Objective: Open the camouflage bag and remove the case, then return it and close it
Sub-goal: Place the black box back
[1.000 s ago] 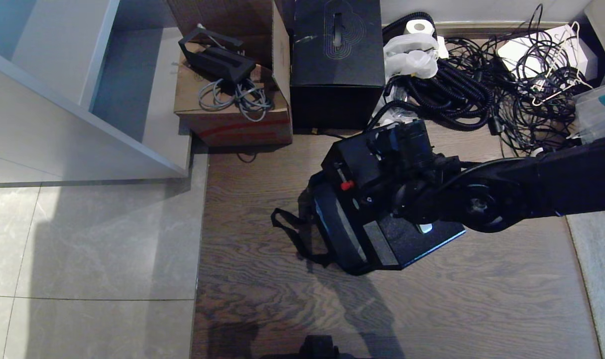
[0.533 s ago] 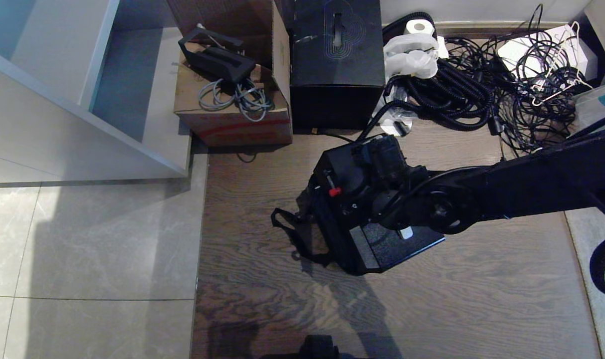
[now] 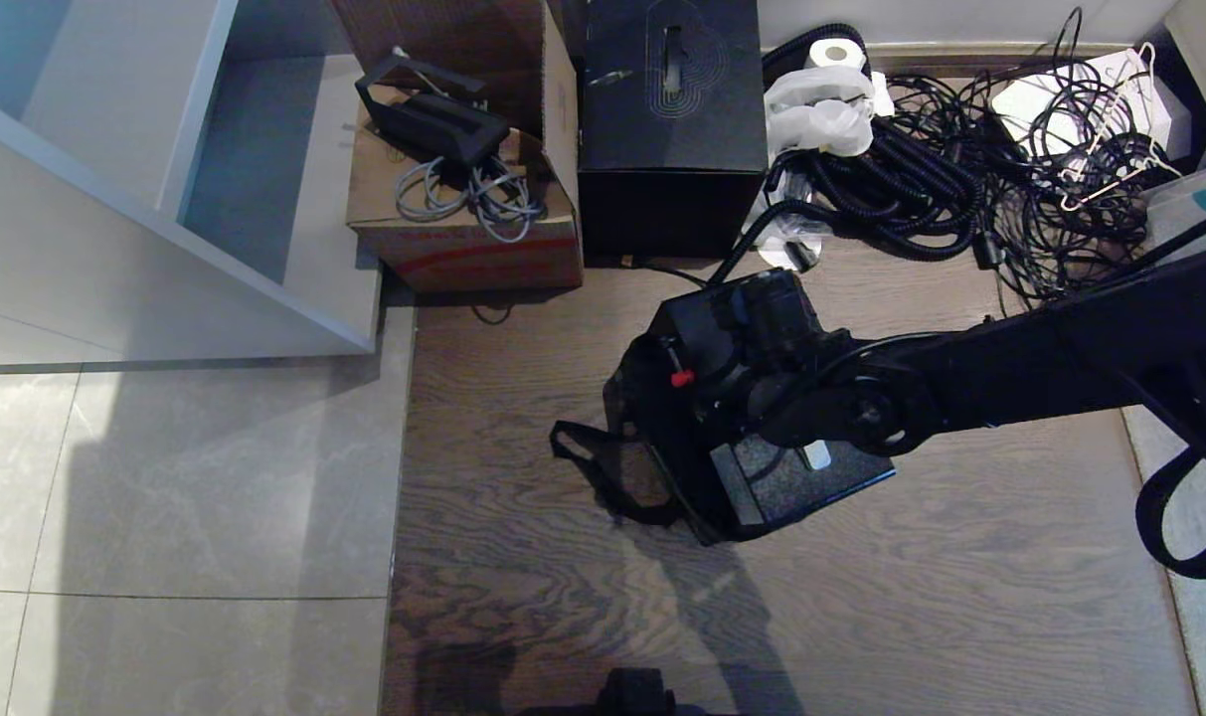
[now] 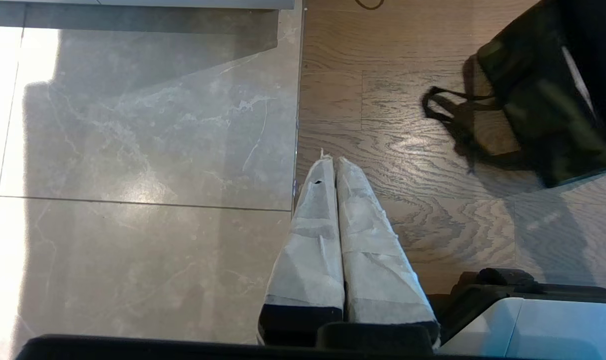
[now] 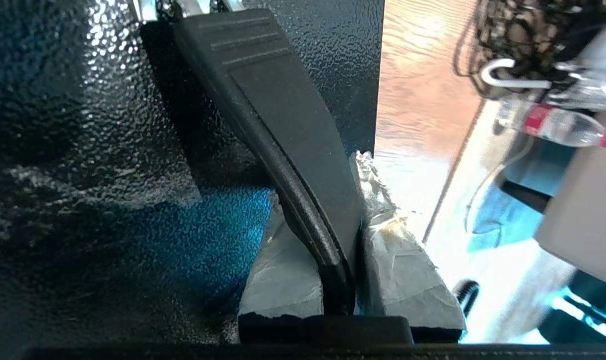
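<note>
One arm working: right gripper [image 5: 340, 250] clamped on case [image 3: 811, 477] handle [image 5: 283, 130], case directly over camouflage bag [image 3: 662, 438] on floor. Left gripper [image 4: 335, 200] fingers together, parked well apart. Judgement: lower case into bag.

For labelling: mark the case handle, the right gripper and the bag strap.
case handle [image 5: 278, 115], right wrist view, ribbed middle.
right gripper [image 5: 340, 220], right wrist view, between fingertips.
bag strap [image 3: 588, 467], head view, floor loop.

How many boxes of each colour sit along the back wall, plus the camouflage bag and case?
Brown cardboard box: 1
Black box: 1
White box: 1
Camouflage bag: 1
Case, in right gripper: 1
Total: 5
</note>
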`<state>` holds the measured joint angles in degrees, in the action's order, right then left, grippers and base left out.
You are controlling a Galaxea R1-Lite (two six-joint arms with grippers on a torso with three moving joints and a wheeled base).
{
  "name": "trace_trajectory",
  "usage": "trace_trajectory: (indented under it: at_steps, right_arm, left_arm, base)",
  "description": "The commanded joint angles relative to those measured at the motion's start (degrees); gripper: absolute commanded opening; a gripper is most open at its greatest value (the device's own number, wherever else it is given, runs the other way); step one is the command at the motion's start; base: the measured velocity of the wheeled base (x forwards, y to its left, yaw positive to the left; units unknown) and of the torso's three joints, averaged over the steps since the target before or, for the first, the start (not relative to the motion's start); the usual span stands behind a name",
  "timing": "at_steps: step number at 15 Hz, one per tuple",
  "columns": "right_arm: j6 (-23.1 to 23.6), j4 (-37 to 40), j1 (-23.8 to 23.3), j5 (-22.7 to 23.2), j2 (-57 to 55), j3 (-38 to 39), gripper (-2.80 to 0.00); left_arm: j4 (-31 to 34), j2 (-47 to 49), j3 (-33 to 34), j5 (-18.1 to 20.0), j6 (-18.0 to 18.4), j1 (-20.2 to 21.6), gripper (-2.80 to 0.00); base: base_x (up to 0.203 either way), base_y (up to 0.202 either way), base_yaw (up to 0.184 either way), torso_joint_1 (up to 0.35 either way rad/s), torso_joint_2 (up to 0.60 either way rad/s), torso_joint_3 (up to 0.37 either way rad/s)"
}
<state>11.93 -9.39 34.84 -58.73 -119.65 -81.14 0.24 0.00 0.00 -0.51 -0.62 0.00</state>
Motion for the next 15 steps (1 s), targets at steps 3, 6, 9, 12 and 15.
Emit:
trace_trajectory:
  at_steps: [3, 6, 9, 12, 15]
  right_arm:
    - [-0.1, -0.7, -0.7, -0.2, -1.0, 1.2, -2.8]
    - [-0.1, -0.8, -0.7, -0.2, -2.2, 1.2, -2.8]
    - [0.3, -3.7, -0.7, -0.2, -4.8, 0.6, -2.8]
    - [0.9, -5.1, -0.7, 0.0, -7.3, 0.3, -2.8]
    - [0.9, -7.5, -0.5, 0.0, -10.1, -0.3, -2.8]
  left_arm:
    - [0.0, 0.0, 0.0, 0.0, 0.0, 0.0, -2.8]
    - [0.0, 0.0, 0.0, 0.0, 0.0, 0.0, -2.8]
    - [0.0, 0.0, 0.0, 0.0, 0.0, 0.0, -2.8]
    - [0.0, 0.0, 0.0, 0.0, 0.0, 0.0, -2.8]
    - [0.0, 0.0, 0.0, 0.0, 0.0, 0.0, -2.8]
  base:
    - [0.0, 0.0, 0.0, 0.0, 0.0, 0.0]
    - [0.0, 0.0, 0.0, 0.0, 0.0, 0.0]
    - [0.0, 0.0, 0.0, 0.0, 0.0, 0.0]
    - [0.0, 0.0, 0.0, 0.0, 0.0, 0.0]
    - [0.0, 0.0, 0.0, 0.0, 0.0, 0.0]
